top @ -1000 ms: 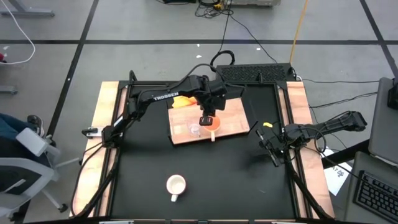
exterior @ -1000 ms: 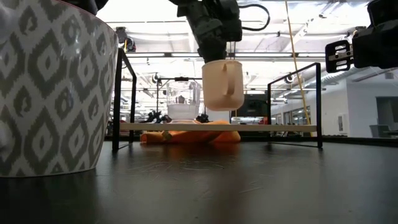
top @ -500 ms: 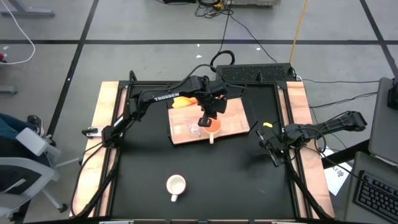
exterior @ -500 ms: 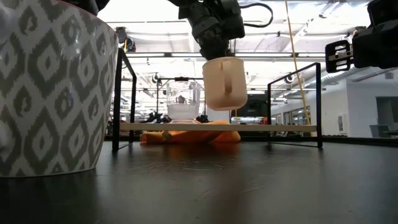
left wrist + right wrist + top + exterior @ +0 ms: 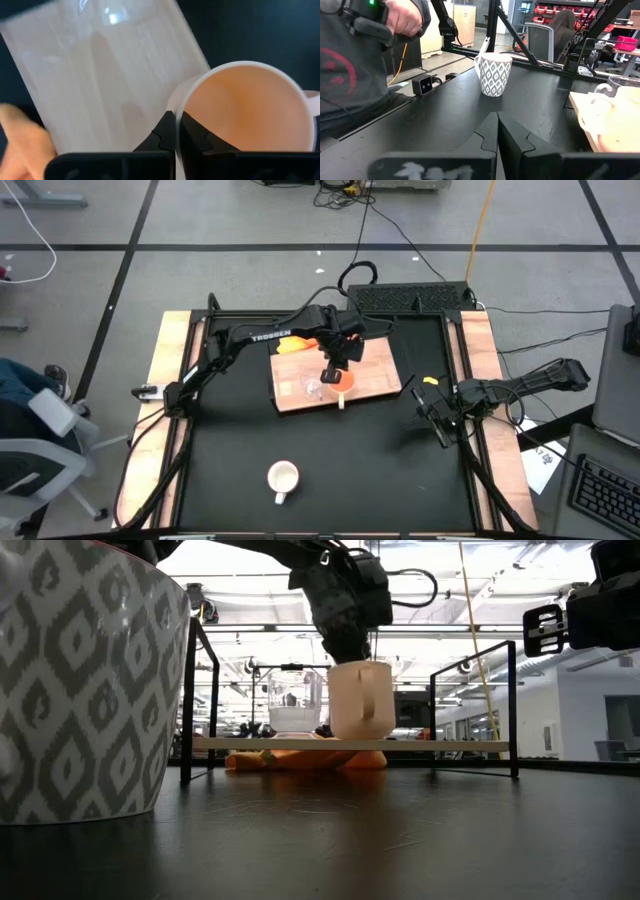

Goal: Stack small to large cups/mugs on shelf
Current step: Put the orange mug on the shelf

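Note:
The yellow-orange mug (image 5: 344, 381) stands upright on the wooden shelf board (image 5: 375, 370), its handle toward the table's near edge. My left gripper (image 5: 334, 367) is shut on its rim from above. In the low view the mug (image 5: 360, 700) has its base at the board (image 5: 450, 745). The clear glass cup (image 5: 313, 388) stands on the board just left of the mug. The white patterned mug (image 5: 283, 477) stands on the black table near the front. My right gripper (image 5: 437, 418) is shut and empty at the table's right side. My left gripper pinches the mug's rim (image 5: 176, 106) on the side away from the handle. One finger (image 5: 196, 136) is inside the mug and one (image 5: 162, 134) outside. The fingers point down from above. The mug stands upright with its base on the board.
A yellow cloth (image 5: 293, 340) lies at the board's far left corner and shows under it in the low view (image 5: 310, 759). The white mug fills the low view's left (image 5: 80, 680). A person in a grey shirt (image 5: 350, 75) stands at the table's near edge.
My left gripper has gone down with the yellow-orange mug, still shut on its rim. The mug hung clear above the board, slightly tilted half a second ago, and now stands upright on the board beside the glass cup.

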Robot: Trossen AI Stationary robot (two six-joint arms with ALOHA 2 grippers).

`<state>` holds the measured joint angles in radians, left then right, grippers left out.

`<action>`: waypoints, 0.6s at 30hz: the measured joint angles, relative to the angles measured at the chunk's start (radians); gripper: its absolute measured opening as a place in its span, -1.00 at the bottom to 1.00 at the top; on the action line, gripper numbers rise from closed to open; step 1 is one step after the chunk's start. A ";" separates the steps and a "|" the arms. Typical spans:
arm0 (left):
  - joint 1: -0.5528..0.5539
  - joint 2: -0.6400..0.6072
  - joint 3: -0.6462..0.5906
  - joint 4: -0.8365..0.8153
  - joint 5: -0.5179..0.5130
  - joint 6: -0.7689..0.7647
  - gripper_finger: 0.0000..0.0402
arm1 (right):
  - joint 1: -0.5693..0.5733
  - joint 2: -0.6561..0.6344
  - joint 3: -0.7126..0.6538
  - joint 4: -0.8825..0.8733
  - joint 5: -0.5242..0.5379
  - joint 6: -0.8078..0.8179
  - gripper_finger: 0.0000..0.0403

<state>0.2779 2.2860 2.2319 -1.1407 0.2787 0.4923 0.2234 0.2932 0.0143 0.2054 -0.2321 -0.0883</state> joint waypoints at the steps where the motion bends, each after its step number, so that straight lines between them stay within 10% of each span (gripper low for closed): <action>1: 0.003 0.000 -0.003 -0.003 -0.001 -0.001 -0.98 | 0.000 0.000 0.000 0.000 0.000 0.000 -1.00; 18: 0.017 -0.002 -0.010 0.045 -0.034 -0.023 -0.85 | 0.000 0.000 0.000 0.003 0.000 -0.005 -1.00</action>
<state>0.2947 2.2845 2.2223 -1.0960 0.2443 0.4698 0.2234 0.2935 0.0140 0.2085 -0.2321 -0.0937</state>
